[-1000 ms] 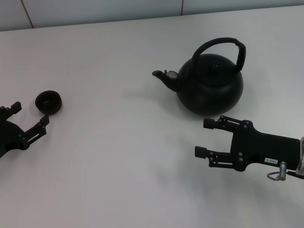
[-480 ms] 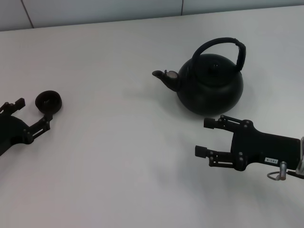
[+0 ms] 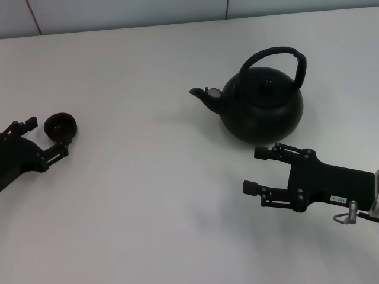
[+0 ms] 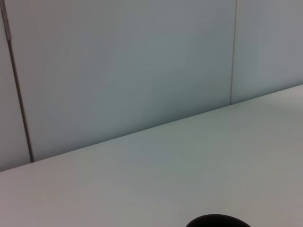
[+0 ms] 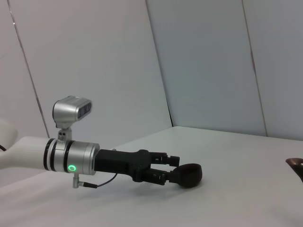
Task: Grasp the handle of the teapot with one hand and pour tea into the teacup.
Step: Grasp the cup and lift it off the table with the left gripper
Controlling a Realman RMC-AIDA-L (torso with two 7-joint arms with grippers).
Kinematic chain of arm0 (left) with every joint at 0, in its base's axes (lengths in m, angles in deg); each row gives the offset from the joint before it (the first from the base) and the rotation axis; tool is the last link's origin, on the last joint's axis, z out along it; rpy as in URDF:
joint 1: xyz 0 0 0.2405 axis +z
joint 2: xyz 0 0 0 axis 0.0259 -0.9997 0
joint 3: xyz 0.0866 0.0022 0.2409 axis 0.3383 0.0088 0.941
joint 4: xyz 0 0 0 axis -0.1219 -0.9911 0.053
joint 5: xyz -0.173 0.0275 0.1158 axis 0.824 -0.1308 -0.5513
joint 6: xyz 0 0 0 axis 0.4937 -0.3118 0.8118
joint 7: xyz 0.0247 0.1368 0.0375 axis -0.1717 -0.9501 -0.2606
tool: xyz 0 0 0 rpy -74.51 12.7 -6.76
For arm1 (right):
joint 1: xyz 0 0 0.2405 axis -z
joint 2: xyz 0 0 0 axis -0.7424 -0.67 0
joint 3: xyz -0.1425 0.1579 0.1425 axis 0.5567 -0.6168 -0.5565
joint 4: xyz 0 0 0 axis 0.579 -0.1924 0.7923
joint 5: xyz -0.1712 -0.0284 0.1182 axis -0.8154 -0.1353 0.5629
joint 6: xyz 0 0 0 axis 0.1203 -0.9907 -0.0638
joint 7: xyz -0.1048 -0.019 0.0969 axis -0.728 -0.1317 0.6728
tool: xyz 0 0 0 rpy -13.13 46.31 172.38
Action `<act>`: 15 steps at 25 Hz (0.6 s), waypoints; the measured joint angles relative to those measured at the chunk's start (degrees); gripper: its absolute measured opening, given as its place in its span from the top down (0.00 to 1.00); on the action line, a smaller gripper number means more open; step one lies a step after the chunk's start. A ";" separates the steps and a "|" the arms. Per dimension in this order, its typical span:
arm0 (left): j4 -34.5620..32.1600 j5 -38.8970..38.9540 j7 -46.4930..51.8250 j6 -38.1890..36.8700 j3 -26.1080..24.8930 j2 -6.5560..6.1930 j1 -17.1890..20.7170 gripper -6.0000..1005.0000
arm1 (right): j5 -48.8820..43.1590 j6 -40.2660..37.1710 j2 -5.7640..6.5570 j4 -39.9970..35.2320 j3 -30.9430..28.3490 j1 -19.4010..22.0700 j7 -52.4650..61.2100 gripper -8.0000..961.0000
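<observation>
Teapot (image 3: 262, 105) sits upright on the table (image 3: 148, 195), far right of centre, spout pointing left. Handle (image 3: 278, 56) arches over the lid, untouched. Teacup (image 3: 60, 125) is well apart, far over on the left.

My right gripper (image 3: 256, 171) hovers just near of the pot body, fingers spread wide and empty, pointing left. Judging by that, I'm at the approach step and nothing is grasped yet.

To do it well, I'd lift the gripper above the pot, straddle the thick wrapped top of the hoop at its centre, then close, so the pot hangs level.

Left gripper (image 3: 42, 141) is at the cup, fingers open on either side of it; contact I can't tell. It looks placed to steady the cup.
</observation>
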 joint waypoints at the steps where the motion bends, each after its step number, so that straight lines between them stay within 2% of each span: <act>1: 0.19 -0.02 0.00 0.55 0.04 -0.01 -0.37 0.16 | 0.00 0.00 0.00 0.00 0.00 -0.01 0.00 0.14; 15: 0.82 -0.07 -0.20 3.28 0.35 0.05 -2.15 0.16 | 0.09 0.09 0.00 0.00 0.01 -0.09 0.00 0.14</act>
